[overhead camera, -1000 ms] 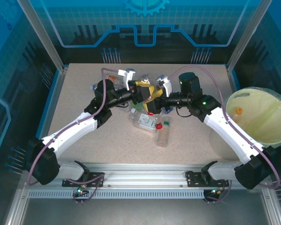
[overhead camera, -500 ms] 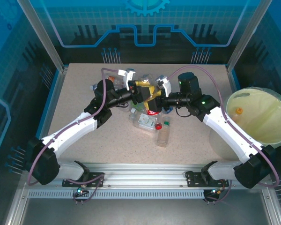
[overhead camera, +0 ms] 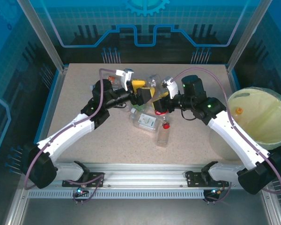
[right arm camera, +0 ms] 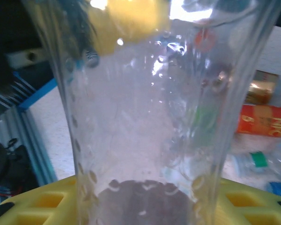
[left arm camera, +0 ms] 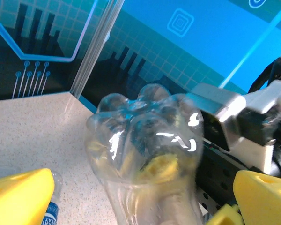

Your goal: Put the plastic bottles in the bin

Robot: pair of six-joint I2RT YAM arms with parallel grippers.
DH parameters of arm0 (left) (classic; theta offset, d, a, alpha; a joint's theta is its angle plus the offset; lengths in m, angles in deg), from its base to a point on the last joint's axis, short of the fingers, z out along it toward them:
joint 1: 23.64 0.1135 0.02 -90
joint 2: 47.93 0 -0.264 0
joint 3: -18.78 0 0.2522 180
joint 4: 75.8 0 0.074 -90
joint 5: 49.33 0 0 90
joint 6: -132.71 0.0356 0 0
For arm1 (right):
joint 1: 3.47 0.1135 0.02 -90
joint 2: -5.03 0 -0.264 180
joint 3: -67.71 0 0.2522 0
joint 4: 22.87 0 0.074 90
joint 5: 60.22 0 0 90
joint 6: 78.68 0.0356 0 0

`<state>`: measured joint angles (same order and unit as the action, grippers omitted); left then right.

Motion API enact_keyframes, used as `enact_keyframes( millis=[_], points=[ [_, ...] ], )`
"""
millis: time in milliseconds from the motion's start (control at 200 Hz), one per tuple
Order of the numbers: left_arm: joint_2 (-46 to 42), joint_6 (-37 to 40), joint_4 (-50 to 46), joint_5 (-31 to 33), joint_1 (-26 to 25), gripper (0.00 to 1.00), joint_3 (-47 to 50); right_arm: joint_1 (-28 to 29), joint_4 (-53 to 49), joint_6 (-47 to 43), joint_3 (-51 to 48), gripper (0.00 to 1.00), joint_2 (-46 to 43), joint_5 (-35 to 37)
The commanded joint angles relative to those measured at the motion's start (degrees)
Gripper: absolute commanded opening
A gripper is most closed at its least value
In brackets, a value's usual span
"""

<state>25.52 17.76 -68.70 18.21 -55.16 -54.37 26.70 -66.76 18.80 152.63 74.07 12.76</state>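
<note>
A clear plastic bottle (overhead camera: pixel 151 90) hangs above the middle of the table between my two grippers. My right gripper (overhead camera: pixel 159 101) is shut on it; in the right wrist view the bottle's body (right arm camera: pixel 145 117) stands between the yellow fingers (right arm camera: pixel 37 201). My left gripper (overhead camera: pixel 141 92) is open around the bottle's lumpy base (left arm camera: pixel 145 136), with its yellow fingers (left arm camera: pixel 18 199) well clear on both sides. More plastic bottles (overhead camera: pixel 147 121) lie in a pile under the grippers. The bin (overhead camera: pixel 276 133), lined with a pale yellow-green bag, stands at the right edge with an orange-capped bottle (overhead camera: pixel 239 111) inside.
A bottle with a green cap (overhead camera: pixel 163 133) lies nearest the front of the pile. A red-labelled bottle (right arm camera: pixel 262 119) and a green-capped one (right arm camera: pixel 257 159) lie on the table beyond the held bottle. Metal frame posts and blue panels wall the table (overhead camera: pixel 84 140) on three sides.
My left gripper has opened and let go of the clear bottle. My right gripper has closed on it, and the right arm has shifted slightly to the right.
</note>
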Motion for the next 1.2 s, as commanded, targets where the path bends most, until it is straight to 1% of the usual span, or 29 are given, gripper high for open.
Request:
enact_keyframes(
  millis=[0, 135, 325, 415, 550, 615, 725, 905, 1025, 1106, 1196],
  points=[
    [-4.5, 2.7, -0.1, 4.3, -0.2, 0.99, 1.3, -0.7, -6.8, -2.8, 3.1, 0.50, -3.2, 10.6],
    [-8.0, 5.1, -3.4, 12.1, -0.2, 0.99, 4.0, -2.3, -12.6, -4.0, 6.6, 0.50, -6.2, 20.5],
    [-11.7, 8.4, -8.5, 25.4, -0.2, 0.99, 7.3, -4.0, -14.7, -4.8, 10.5, 0.49, -11.6, 33.3],
    [-12.2, 9.5, -12.0, 28.8, -0.2, 0.99, 7.5, -4.6, -13.3, -5.0, 11.2, 0.49, -14.5, 39.4],
    [-12.2, 9.7, -14.8, 31.2, -0.2, 0.99, 8.0, -6.0, -8.9, -6.1, 10.1, 0.49, -19.3, 49.9],
    [-12.1, 8.8, -15.2, 32.8, -0.2, 0.99, 8.3, -7.7, -5.9, -7.0, 8.8, 0.50, -21.9, 51.9],
    [-12.0, 7.8, -16.1, 35.0, -0.1, 0.99, 8.3, -11.9, -2.4, -7.0, 7.3, 0.47, -25.6, 53.6],
    [-11.7, 6.4, -16.2, 36.7, -0.2, 0.99, 9.0, -21.6, 2.3, -5.8, 3.2, 0.46, -29.2, 57.3],
    [-11.8, 5.0, -16.2, 38.2, -0.1, 0.99, 9.2, -28.6, 5.3, -3.5, -1.3, 0.47, -31.3, 56.5],
    [-12.1, 5.5, -16.2, 38.5, -0.1, 0.99, 9.6, -32.9, 6.6, -2.7, -4.0, 0.47, -32.2, 56.6],
    [-12.7, 6.6, -15.9, 38.8, -0.1, 0.99, 10.2, -37.5, 11.1, -4.5, -8.4, 0.48, -33.3, 60.0]
  ],
)
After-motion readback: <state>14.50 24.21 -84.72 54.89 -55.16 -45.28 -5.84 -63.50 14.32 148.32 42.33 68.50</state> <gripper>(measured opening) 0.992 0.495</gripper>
